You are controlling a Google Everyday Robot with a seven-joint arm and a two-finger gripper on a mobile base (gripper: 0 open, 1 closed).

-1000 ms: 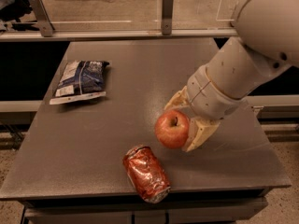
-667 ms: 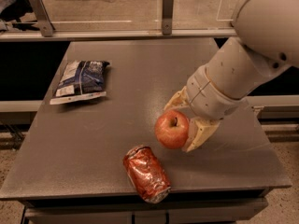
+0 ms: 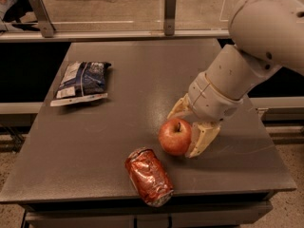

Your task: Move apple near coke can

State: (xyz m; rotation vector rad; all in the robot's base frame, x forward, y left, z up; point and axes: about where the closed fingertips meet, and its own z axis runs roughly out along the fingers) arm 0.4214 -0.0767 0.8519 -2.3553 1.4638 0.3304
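Observation:
The red-orange apple sits low at the table surface, right of centre and near the front. My gripper comes down from the right on the white arm and is opening at the apple, with one cream finger behind it and the other on its right side. The dented red coke can lies on its side at the table's front edge. It is just below and left of the apple, a short gap away.
A dark blue and white snack bag lies at the table's left rear. The grey table ends close in front of the can and to the right of my arm. A rail with metal posts runs behind the table.

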